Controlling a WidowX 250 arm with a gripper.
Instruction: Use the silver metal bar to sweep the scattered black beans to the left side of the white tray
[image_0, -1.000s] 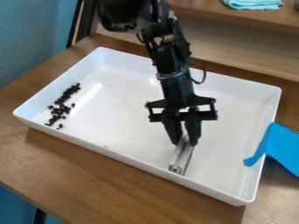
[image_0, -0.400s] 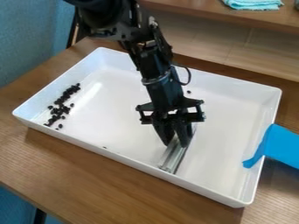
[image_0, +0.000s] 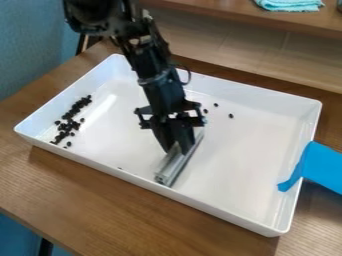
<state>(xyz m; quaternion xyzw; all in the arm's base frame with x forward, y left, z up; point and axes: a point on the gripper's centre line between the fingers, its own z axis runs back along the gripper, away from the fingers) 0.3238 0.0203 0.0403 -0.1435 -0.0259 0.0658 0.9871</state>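
Your gripper (image_0: 176, 150) points down into the white rectangular tray (image_0: 240, 212), near its middle and closer to the near edge than to the far one. Its fingers are pinched around a grey metallic profile bar (image_0: 175, 168), gripping it partway along its length. The bar lies aslant: its near end is just beside the tray's near edge, and its other end points toward the far edge, right of your gripper. You can't tell whether its whole underside touches the tray floor.

Beyond the bar, you have a few loose black beans (image_0: 231, 116) scattered toward the tray's far edge, to the right of the arm (image_0: 157, 80). Many more, a dark cluster of beans (image_0: 69, 125), run in an uneven strip along the left edge, some touching one another. A tiny dark speck (image_0: 120, 168) sits by the near edge.

At the right edge, a piece of blue material (image_0: 324, 167) hangs over the rim and into the tray. The tray stands on a wooden table (image_0: 100, 200). Past the far edge, you see a folded turquoise cloth (image_0: 290, 4) on a wooden shelf (image_0: 227, 11).
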